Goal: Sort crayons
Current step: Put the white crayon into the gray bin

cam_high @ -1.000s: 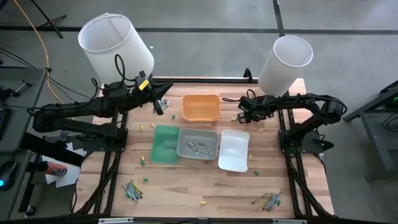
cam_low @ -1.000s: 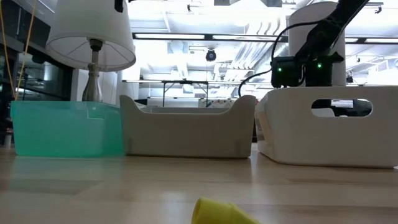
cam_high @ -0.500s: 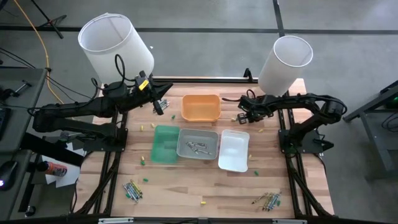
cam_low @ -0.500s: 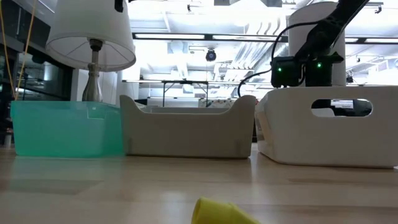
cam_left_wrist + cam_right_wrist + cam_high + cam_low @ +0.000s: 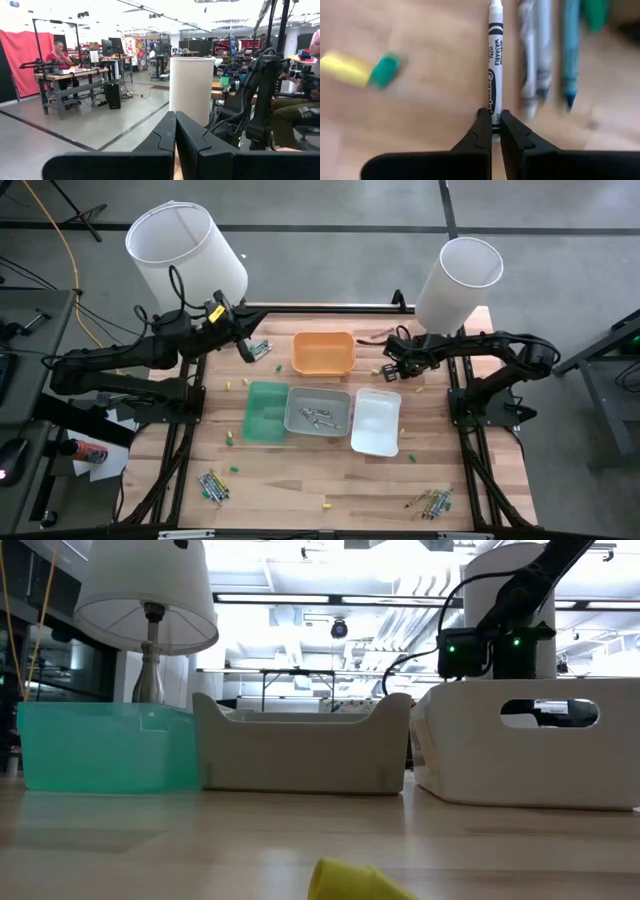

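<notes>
High view, read from left to right: the left hand [image 5: 247, 346] is raised at the far left corner of the table [image 5: 300, 480], fingers pressed together and carrying nothing; its wrist view looks out level into the room. Just beside that hand, a few crayons lie on the wood. Toward the centre sit the orange tray [image 5: 323, 352], the green tray [image 5: 266, 411], the grey tray [image 5: 318, 411] holding silver crayons [image 5: 316, 416], and the white tray [image 5: 377, 421]. The right hand [image 5: 392, 361] is low at the far right, just beyond the orange tray's corner.

Right wrist view: the right hand [image 5: 492, 124] has its fingertips [image 5: 482, 120] pinched on one end of a white washable crayon [image 5: 494, 60], which is held just off the table and extends straight away from the fingers. Beside it, on one side, lie two silver crayons [image 5: 534, 55] and a teal crayon [image 5: 569, 55]; on the other side, well apart, lies a short yellow-and-green stub [image 5: 362, 71].

Step in hand, as judged: lifting the gripped crayon. Because the grip sits at the end, not the middle, the crayon may pivot. Lift vertically and slowly, confirm it stays level, and avoid brushing the neighbouring silver crayons. Carry it toward the trays. Other crayons lie loose along the near edge.
</notes>
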Tool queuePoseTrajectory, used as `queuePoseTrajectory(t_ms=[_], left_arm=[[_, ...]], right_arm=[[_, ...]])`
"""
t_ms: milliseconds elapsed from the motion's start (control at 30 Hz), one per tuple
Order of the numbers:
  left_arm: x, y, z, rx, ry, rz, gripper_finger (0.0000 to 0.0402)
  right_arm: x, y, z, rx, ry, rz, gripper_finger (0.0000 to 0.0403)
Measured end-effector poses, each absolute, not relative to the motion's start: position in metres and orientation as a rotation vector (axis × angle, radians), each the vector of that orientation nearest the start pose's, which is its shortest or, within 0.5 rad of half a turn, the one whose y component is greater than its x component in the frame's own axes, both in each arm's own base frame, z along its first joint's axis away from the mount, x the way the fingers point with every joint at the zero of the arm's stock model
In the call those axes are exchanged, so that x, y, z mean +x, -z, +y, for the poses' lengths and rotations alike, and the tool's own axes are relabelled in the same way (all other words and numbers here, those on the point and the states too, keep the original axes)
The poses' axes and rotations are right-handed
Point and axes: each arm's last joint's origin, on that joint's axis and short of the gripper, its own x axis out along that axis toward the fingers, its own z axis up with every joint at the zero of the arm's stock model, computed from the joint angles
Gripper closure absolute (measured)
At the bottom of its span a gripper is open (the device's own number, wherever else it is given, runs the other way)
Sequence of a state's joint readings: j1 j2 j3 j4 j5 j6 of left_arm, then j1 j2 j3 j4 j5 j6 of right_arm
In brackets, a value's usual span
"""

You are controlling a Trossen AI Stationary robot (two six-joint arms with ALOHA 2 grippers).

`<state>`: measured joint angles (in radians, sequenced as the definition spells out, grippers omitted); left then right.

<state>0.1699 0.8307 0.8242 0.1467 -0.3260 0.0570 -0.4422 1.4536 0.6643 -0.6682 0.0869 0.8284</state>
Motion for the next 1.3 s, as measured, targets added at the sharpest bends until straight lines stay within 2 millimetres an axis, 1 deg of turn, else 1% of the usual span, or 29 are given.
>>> queuePoseTrajectory(t_ms=[67, 233, 400, 533, 667, 867, 967, 1100, 1200, 1300], left_arm=[[0.177, -0.37, 0.04, 0.045, -0.499, -0.121, 0.0401], [0.178, -0.367, 0.04, 0.047, -0.498, -0.094, 0.0401], [0.178, -0.367, 0.04, 0.056, -0.499, -0.094, 0.0401], [0.178, -0.367, 0.04, 0.073, -0.502, -0.09, 0.0401], [0.177, -0.367, 0.04, 0.073, -0.505, -0.09, 0.0401], [0.177, -0.367, 0.04, 0.072, -0.504, -0.09, 0.0401], [0.178, -0.367, 0.04, 0.072, -0.504, -0.09, 0.0402], [0.178, -0.365, 0.04, 0.053, -0.497, -0.071, 0.0401], [0.182, -0.359, 0.04, 0.028, -0.461, -0.022, 0.0402], [0.187, -0.354, 0.038, -0.012, -0.379, 0.011, 0.0402]], right_arm=[[0.192, -0.142, -0.09, 0.929, 0.988, 1.205, 0.0401], [0.189, -0.162, -0.081, 0.9, 0.943, 1.127, 0.0402], [0.186, -0.186, -0.071, 0.886, 0.896, 0.977, 0.0402], [0.186, -0.209, -0.066, 0.869, 0.815, 0.783, 0.0402], [0.194, -0.234, -0.065, 0.802, 0.681, 0.546, 0.0402], [0.215, -0.274, -0.062, 0.615, 0.389, 0.183, 0.0402], [0.224, -0.289, -0.057, 0.517, 0.268, 0.039, 0.0402], [0.232, -0.297, -0.049, 0.439, 0.191, -0.06, 0.0402], [0.238, -0.295, -0.041, 0.417, 0.155, -0.054, 0.0402], [0.246, -0.292, -0.031, 0.407, 0.099, -0.022, 0.0402]])
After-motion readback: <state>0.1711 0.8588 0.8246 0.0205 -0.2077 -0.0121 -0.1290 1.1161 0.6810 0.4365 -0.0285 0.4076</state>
